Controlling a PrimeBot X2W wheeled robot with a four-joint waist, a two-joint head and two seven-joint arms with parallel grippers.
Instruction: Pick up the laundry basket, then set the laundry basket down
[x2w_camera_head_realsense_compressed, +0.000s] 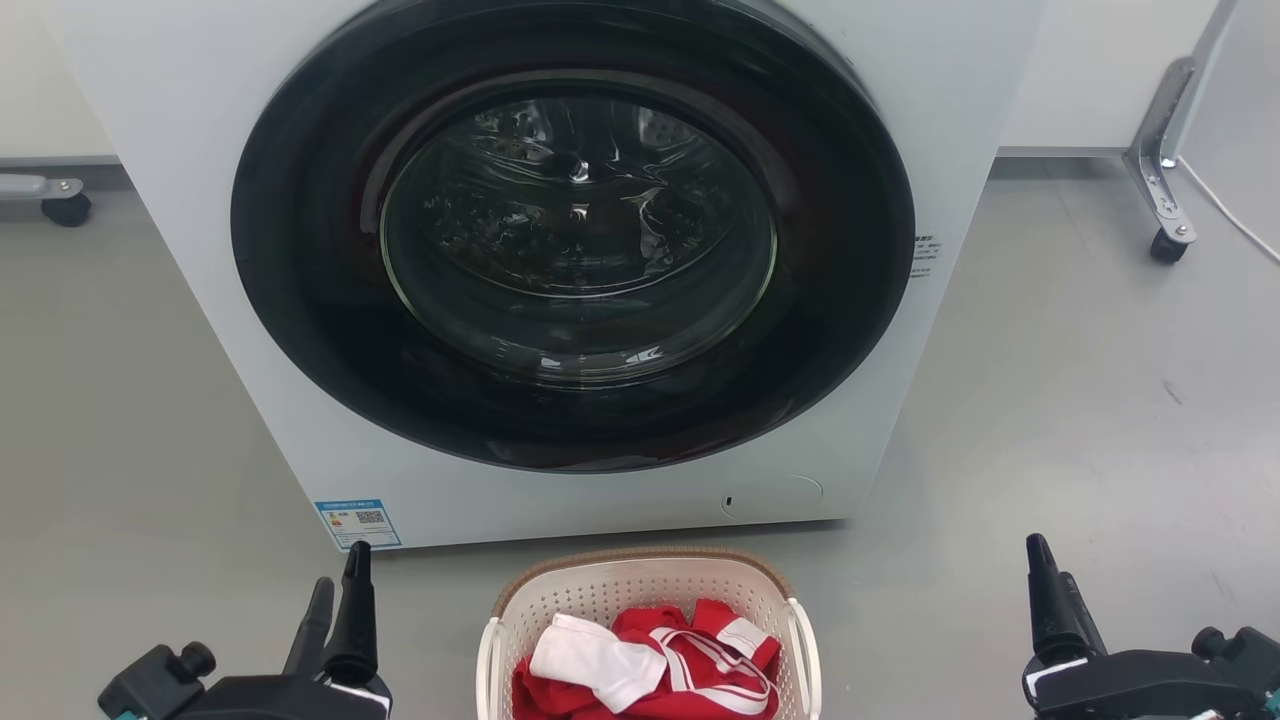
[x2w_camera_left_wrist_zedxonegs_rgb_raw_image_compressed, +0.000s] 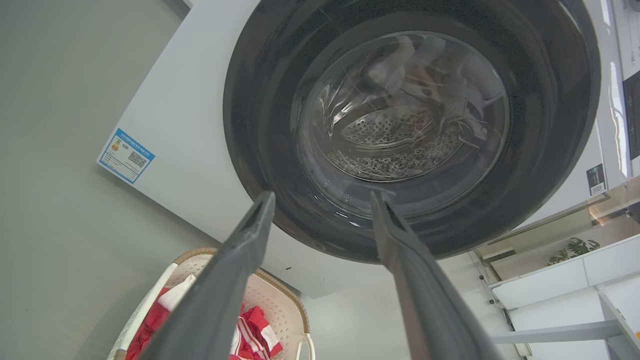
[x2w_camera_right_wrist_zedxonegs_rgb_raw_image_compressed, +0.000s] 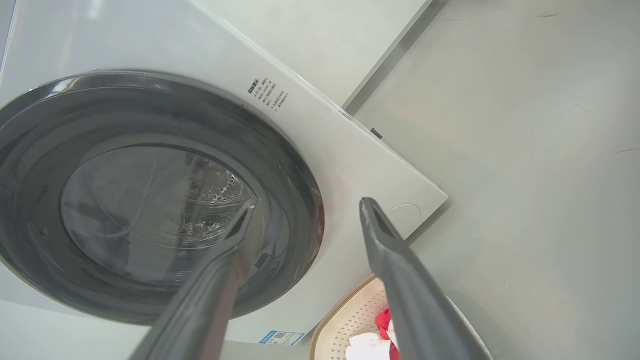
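The laundry basket (x2w_camera_head_realsense_compressed: 600, 592) is cream-white and perforated with a brown rim trim. It stands on the grey floor at the bottom middle of the head view, just in front of the washing machine, and holds red and white clothes (x2w_camera_head_realsense_compressed: 650, 665). My left gripper (x2w_camera_head_realsense_compressed: 340, 567) is to its left and my right gripper (x2w_camera_head_realsense_compressed: 1048, 560) is farther off to its right. Neither touches it. In the left wrist view my left gripper (x2w_camera_left_wrist_zedxonegs_rgb_raw_image_compressed: 322, 196) is open and empty, with the basket (x2w_camera_left_wrist_zedxonegs_rgb_raw_image_compressed: 280, 300) below its fingers. My right gripper (x2w_camera_right_wrist_zedxonegs_rgb_raw_image_compressed: 307, 202) is open too, off to the right of the basket (x2w_camera_right_wrist_zedxonegs_rgb_raw_image_compressed: 350, 315).
A white front-loading washing machine (x2w_camera_head_realsense_compressed: 200, 250) with its round dark door (x2w_camera_head_realsense_compressed: 575, 230) shut stands right behind the basket. A metal frame leg on a caster (x2w_camera_head_realsense_compressed: 1165, 210) and a white cable stand at the far right. Another caster (x2w_camera_head_realsense_compressed: 65, 208) is at the far left.
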